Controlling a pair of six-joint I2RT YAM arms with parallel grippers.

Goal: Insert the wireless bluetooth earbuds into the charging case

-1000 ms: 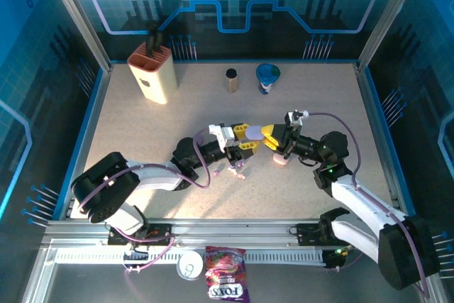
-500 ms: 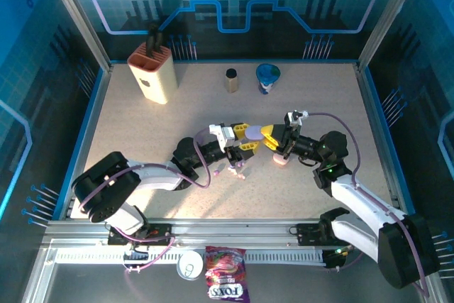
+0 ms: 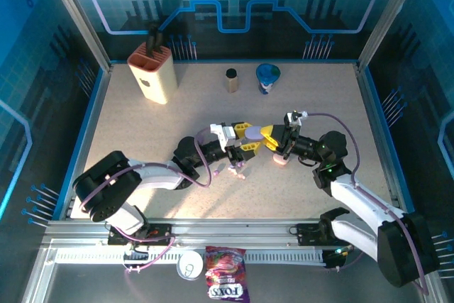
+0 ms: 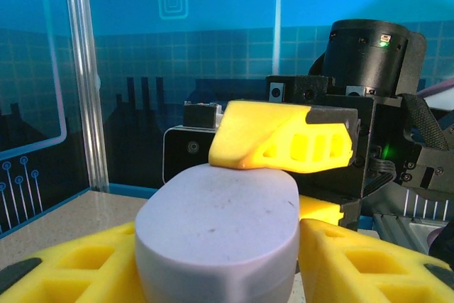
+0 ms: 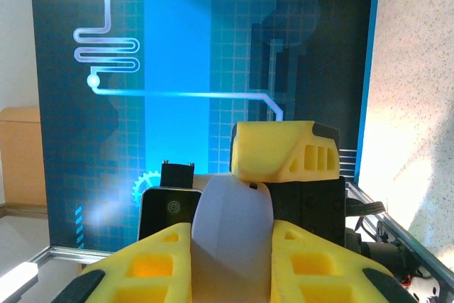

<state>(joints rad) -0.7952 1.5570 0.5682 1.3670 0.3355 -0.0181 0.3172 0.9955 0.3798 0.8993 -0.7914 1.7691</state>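
Left gripper (image 3: pixel 246 140) is part open around a lavender case (image 3: pixel 251 131), with 1 finger on each side of it. Right gripper (image 3: pixel 272 140) meets it from the opposite side and pinches the same case. Small earbuds (image 3: pixel 239 169) lie on the tabletop (image 3: pixel 142 125) near the case, toward the arm bases.

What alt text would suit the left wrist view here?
A pale purple charging case sits in the foreground, between the yellow fingers of the part-open left claw. The right claw faces it, with one yellow finger on the case's far top edge, in front of a blue patterned wall.
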